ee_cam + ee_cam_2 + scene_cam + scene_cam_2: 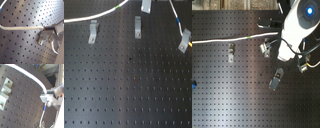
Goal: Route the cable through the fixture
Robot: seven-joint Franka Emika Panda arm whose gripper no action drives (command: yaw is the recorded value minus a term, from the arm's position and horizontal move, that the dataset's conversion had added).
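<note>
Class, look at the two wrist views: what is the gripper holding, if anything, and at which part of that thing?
The gripper is shut on the cable. In the second wrist view the cable continues beyond the gripper, so the hold is partway along it, not at an end.

The desk is black, dotted with a regular grid of small dark holes. The cable is white, with a short green band and, in the first exterior view's upper right, a blue band. The clip fixtures are plain grey metal. The robot arm is white with a glowing blue disc.
</note>
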